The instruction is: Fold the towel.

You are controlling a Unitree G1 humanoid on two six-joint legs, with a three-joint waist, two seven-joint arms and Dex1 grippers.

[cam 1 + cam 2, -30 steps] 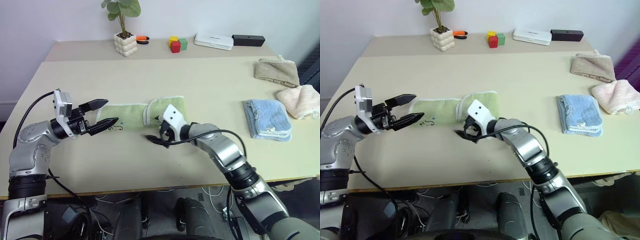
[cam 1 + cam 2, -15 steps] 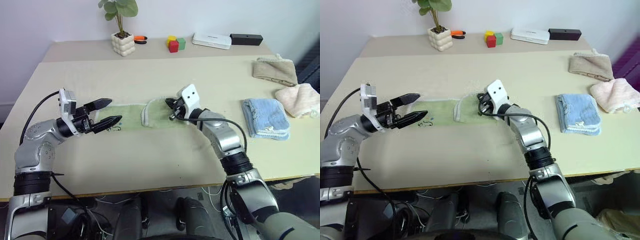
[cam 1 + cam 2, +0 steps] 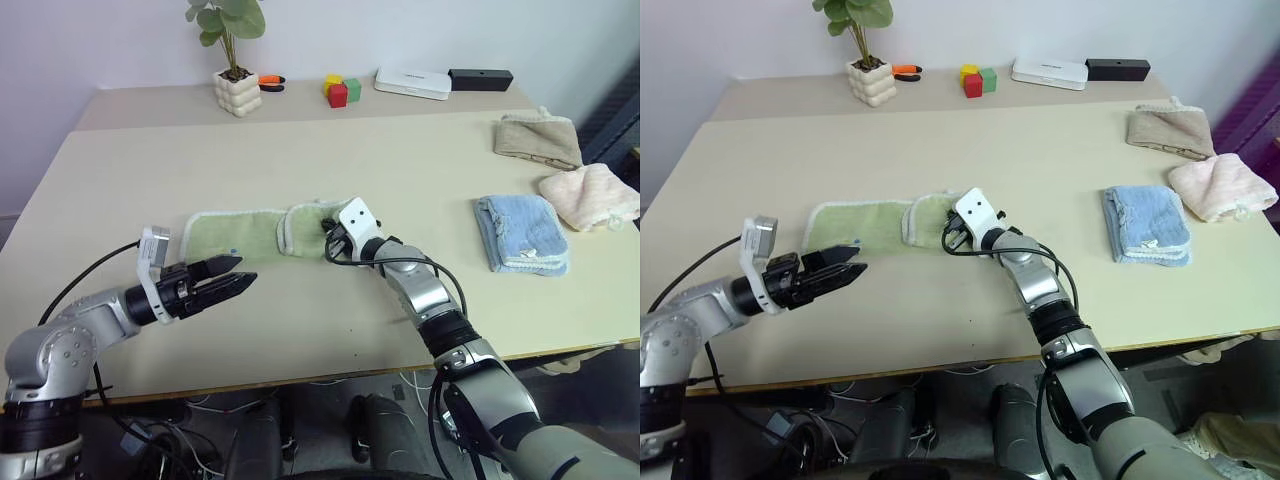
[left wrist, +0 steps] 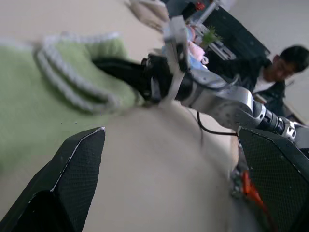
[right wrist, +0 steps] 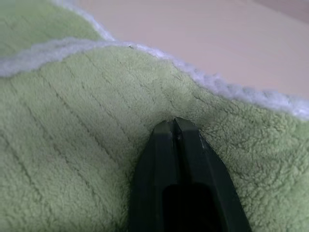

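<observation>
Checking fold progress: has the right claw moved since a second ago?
Yes. The right claw has gone from the table in front of the green towel onto its folded end, away from the near edge, now closed on the cloth.

We see a light green towel (image 3: pixel 262 232) with a white fuzzy edging, lying on a pale beige table (image 3: pixel 300 150). At three o'clock from it lies a light blue towel (image 3: pixel 522 232), also trimmed in white. Farther toward two o'clock sit a pink towel (image 3: pixel 588 197) and a tan towel (image 3: pixel 536 138). At twelve o'clock stands a plant (image 3: pixel 227 22) with green leaves in a cream bubbled pot (image 3: pixel 238 91), and beside it something orange (image 3: pixel 268 80). Near one o'clock we count a red block (image 3: pixel 338 96), a yellow block (image 3: pixel 331 80) and a green block (image 3: pixel 352 87), then a white box (image 3: pixel 412 82) and a black box (image 3: pixel 480 79). Both grippers have black fingers (image 4: pixel 72 183).
</observation>
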